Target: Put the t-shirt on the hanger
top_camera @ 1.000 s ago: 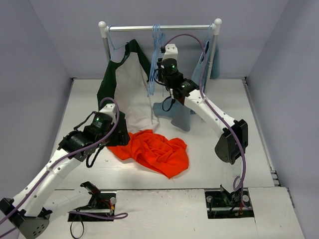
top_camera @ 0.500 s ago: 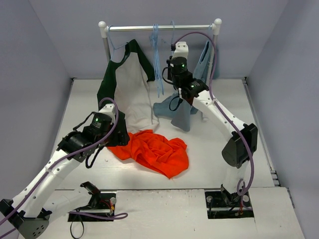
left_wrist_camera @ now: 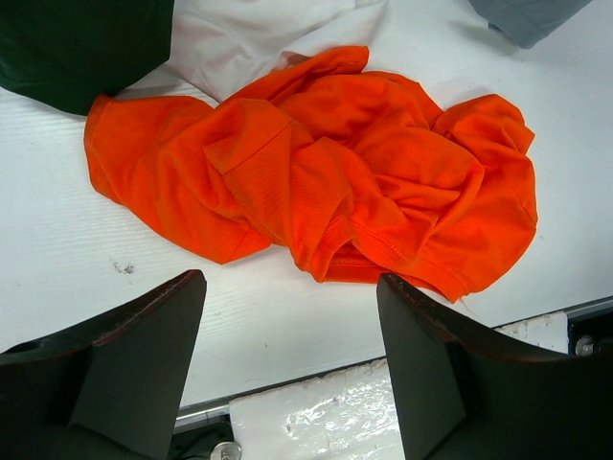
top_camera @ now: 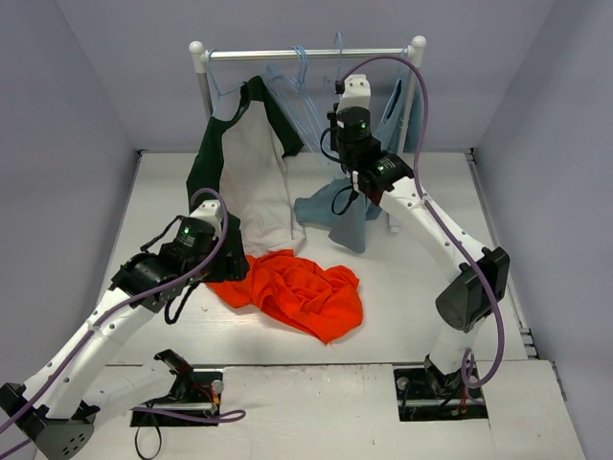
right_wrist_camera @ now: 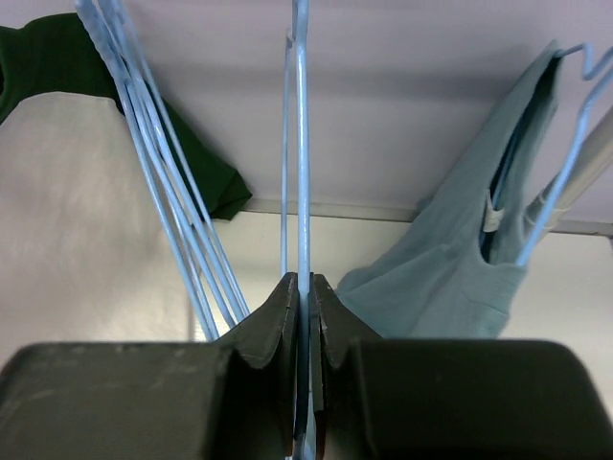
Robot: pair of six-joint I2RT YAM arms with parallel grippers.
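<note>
I judge the step in hand to be fetching a hanger; nothing is on the t-shirt (top_camera: 297, 292) yet. My right tool (right_wrist_camera: 303, 287) is pressed together on the wire of one hanger (right_wrist_camera: 302, 144), high at the rail (top_camera: 278, 55) on the far side, and the wire runs straight up between the fingers. The spare hangers (right_wrist_camera: 158, 144) lean away to the left of it (only one wire sits in the pinch, which is what I want). Whether the hook is on the rail or off it I cannot tell.

My left tool (left_wrist_camera: 289, 283) is spread and holds nothing. It hovers over the near edge of the t-shirt, which lies crumpled on the worktop (top_camera: 412, 278) between my two arms. The t-shirt's far-left edge touches the white hem of the green top (top_camera: 244, 163).

Next I need the hook free of the rail and the hanger brought near and down. It has to pass the spares on the left and the grey top (right_wrist_camera: 450, 249) on the right without catching either. The t-shirt is bunched and I see no clear collar or hem opening, so my left tool probably has to lift or spread it first.
</note>
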